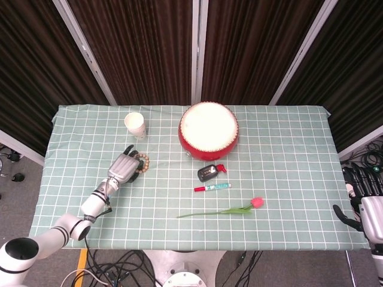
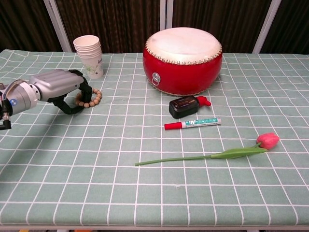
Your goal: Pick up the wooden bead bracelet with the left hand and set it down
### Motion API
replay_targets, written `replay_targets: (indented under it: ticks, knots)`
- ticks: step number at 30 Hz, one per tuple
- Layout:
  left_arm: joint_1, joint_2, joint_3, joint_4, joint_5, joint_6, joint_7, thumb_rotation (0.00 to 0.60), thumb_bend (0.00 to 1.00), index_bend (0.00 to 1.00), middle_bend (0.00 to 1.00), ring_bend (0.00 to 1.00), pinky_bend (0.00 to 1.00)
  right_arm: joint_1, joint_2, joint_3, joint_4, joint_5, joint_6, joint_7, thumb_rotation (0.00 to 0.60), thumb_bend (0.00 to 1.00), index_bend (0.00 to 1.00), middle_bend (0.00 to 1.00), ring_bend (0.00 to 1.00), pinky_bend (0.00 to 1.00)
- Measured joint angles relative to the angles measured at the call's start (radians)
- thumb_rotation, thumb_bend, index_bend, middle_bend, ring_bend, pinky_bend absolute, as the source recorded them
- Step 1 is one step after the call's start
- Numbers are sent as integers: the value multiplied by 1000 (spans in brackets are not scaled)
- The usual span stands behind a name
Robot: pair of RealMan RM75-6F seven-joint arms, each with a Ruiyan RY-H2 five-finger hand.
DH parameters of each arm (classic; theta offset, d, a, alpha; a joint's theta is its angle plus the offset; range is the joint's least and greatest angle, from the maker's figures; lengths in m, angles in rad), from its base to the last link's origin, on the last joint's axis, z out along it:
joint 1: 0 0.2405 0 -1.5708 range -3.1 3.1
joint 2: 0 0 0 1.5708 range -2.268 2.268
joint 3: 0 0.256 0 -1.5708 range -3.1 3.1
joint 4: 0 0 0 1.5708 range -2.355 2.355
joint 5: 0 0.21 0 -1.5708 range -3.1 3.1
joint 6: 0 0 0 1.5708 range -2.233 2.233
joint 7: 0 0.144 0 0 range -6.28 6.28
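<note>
The wooden bead bracelet (image 1: 143, 162) (image 2: 93, 98) lies flat on the checked cloth, just in front of the paper cups. My left hand (image 1: 124, 167) (image 2: 55, 85) sits low at its left side. The dark fingers (image 2: 82, 88) curl down over the bracelet's left part and the thumb (image 2: 70, 108) hooks in from the front. Beads show in the gap between them, and the fingers are closing on them. My right hand (image 1: 363, 203) hangs off the table's right edge with its fingers spread, holding nothing.
A stack of paper cups (image 1: 135, 125) (image 2: 89, 55) stands just behind the bracelet. A red drum (image 1: 208, 128) (image 2: 183, 60) fills the back middle. In front of it lie a black and red device (image 2: 183, 106), a red marker (image 2: 192, 123) and a pink tulip (image 2: 268, 140).
</note>
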Motion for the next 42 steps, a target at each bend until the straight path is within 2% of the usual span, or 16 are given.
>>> replay_targets:
  ticks: [6, 15, 20, 25, 26, 29, 34, 39, 42]
  knots:
    - [24, 46, -42, -97, -39, 5, -225, 600, 455, 561, 519, 189, 62, -9, 5, 0, -7, -9, 19, -3, 600, 164, 0, 0, 0, 0]
    - [88, 200, -117, -375, -129, -32, -658, 600, 455, 561, 520, 189, 91, -12, 7, 0, -14, -21, 29, -8, 600, 165, 0, 0, 0, 0]
    - [122, 295, -151, -526, -171, -123, -921, 600, 454, 559, 520, 189, 105, -12, 7, 1, -15, -23, 30, -8, 600, 165, 0, 0, 0, 0]
    - [152, 380, -182, -642, -169, -237, -1191, 598, 453, 550, 520, 190, 106, -11, 7, 1, -16, -23, 28, -9, 600, 165, 0, 0, 0, 0]
    - [158, 391, -187, -657, -162, -251, -1236, 586, 453, 548, 520, 189, 106, -11, 7, 2, -16, -23, 27, -9, 600, 165, 0, 0, 0, 0]
    - [173, 418, -201, -695, -122, -287, -1377, 475, 458, 537, 519, 189, 106, -11, 7, 2, -17, -24, 28, -10, 600, 165, 0, 0, 0, 0]
    - [185, 443, -205, -723, -15, -303, -1587, 339, 457, 512, 516, 189, 105, -13, 7, 2, -16, -23, 31, -10, 600, 165, 0, 0, 0, 0]
    - [177, 458, -184, -726, 78, -288, -1756, 326, 459, 508, 517, 189, 104, -13, 6, 3, -13, -23, 31, -7, 600, 165, 0, 0, 0, 0]
    - [163, 460, -152, -704, 136, -250, -1787, 326, 458, 507, 521, 189, 104, -13, 5, 3, -10, -22, 29, -5, 600, 165, 0, 0, 0, 0]
